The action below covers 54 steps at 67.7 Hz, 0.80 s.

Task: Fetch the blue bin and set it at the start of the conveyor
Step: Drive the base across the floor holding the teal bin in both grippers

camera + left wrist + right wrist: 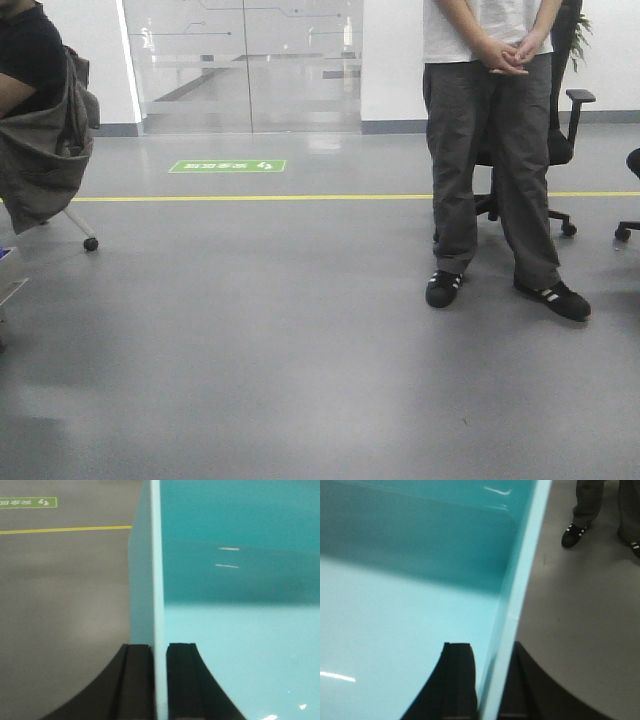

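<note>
Left wrist, left claw (159, 650) gripping blue bin (240, 645), floor sign (27, 502) illegible

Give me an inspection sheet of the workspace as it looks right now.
Surface: grey floor; no table seen.
Job's things: blue bin, visible inside bare; conveyor start not in view.
Clutter: nothing seen.
Pincers: left pincer shut on a bin wall; right pincer shut on another wall.
Cables: nothing seen.
Surroundings: standing person, office chair, yellow line, glass doors.
</note>
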Motion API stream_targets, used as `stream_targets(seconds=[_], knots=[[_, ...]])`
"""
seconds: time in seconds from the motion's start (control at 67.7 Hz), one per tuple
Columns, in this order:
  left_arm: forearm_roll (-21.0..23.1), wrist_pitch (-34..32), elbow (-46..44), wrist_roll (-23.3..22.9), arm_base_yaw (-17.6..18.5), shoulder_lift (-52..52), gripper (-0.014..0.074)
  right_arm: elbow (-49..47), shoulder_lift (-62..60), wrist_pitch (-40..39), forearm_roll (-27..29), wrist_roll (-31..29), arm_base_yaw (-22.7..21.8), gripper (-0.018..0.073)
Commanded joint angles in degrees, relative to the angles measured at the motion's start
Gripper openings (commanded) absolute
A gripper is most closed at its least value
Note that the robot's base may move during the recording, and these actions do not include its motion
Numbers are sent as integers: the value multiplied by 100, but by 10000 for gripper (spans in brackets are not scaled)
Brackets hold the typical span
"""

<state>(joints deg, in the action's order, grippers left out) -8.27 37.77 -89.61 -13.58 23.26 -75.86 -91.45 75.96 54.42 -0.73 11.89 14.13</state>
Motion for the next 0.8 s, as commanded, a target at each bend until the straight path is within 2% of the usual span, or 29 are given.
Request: stream_targets(seconds=[0.0,0.782], knots=[[117,-334,-50,-52,3,56,-111,-51,-60,-248,-47,-141,-22,-153],[117,-334,-50,-52,3,56,-111,-51,-60,-248,-47,-141,-22,-153]])
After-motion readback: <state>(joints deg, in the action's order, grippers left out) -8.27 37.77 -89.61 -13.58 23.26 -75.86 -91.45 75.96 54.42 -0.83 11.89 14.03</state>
